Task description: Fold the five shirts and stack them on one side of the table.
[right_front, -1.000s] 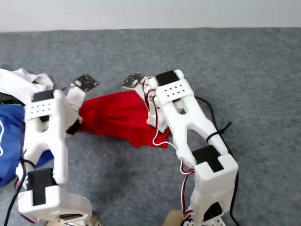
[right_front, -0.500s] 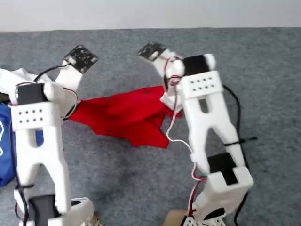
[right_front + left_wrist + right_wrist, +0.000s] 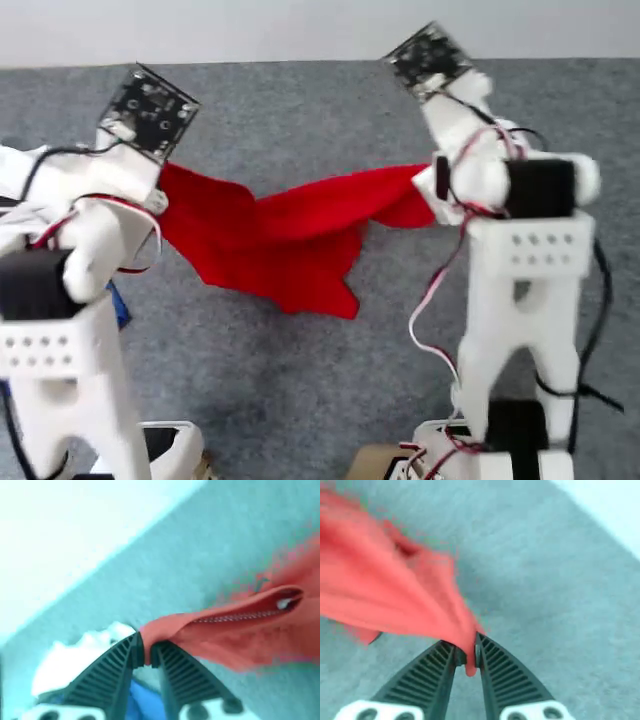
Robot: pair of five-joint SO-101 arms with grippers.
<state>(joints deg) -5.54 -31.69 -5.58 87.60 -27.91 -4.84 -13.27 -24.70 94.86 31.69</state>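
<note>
Red shirt (image 3: 285, 245) now higher, wider-stretched; left end effector (image 3: 144, 652) and right end effector (image 3: 467, 656) tight on it.

In the high view the left arm (image 3: 60, 300) covers most of the blue shirt (image 3: 118, 305) near the left edge of the counter (image 3: 300, 400). Each wrist hides its jaws and the clamped end of the red shirt (image 3: 270, 245). Both arm bases are cut off by the picture's lower edge. In both wrist views the red shirt is blurred. The white shirt (image 3: 75, 655) is blurred and partly behind the jaws.
</note>
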